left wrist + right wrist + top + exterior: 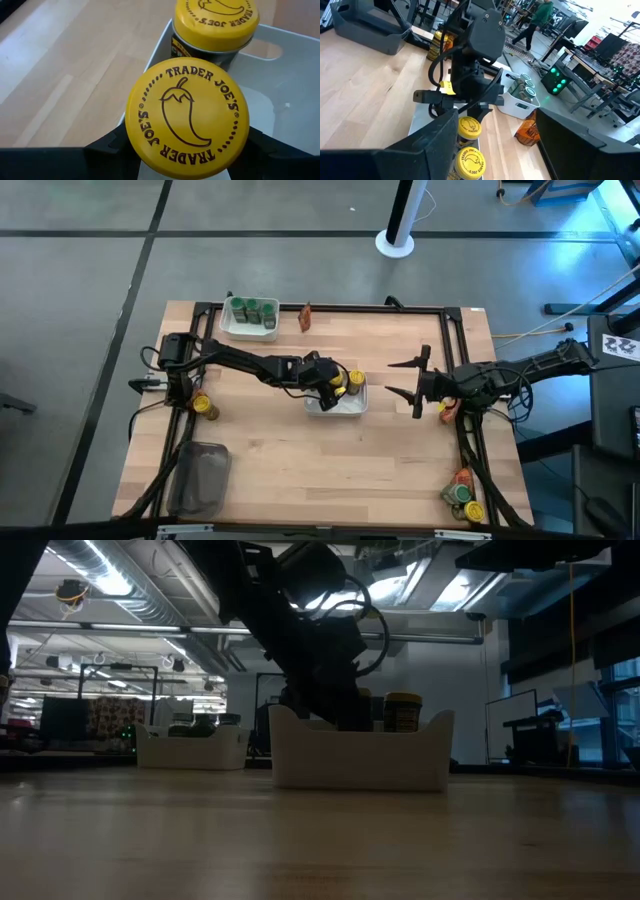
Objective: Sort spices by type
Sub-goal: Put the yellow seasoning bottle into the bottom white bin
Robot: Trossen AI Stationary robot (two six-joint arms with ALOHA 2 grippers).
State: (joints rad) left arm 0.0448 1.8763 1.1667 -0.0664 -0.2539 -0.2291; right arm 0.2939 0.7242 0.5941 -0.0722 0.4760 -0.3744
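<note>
My left gripper [337,387] reaches slanting down into the white tray [322,408] at the table's middle, shut on a yellow-lidded spice jar [187,117]. A second yellow-lidded jar [215,20] stands upright in the same tray just beyond it. Several green-lidded jars fill another white tray [250,318] at the far edge, with a red-orange packet [305,317] beside it. One more yellow-lidded jar [205,407] stands by the left arm's base. My right gripper [412,387] hovers open to the right of the middle tray, holding nothing. My left gripper pinches the jar between its two fingers [107,145], which stand on opposite sides just under the lid's rim [131,131]. The lid hides the contact itself. The fingers come slanting down from the table's left. The jar stays upright, lid up, over about the tray's middle; whether its base touches the tray floor, I cannot tell.
A clear grey tub [200,477] lies at the near left corner. A small heap of jars and a packet [462,495] sits at the near right corner, and an orange packet [446,410] lies under the right arm. Bare wood lies between the middle tray and the near edge.
</note>
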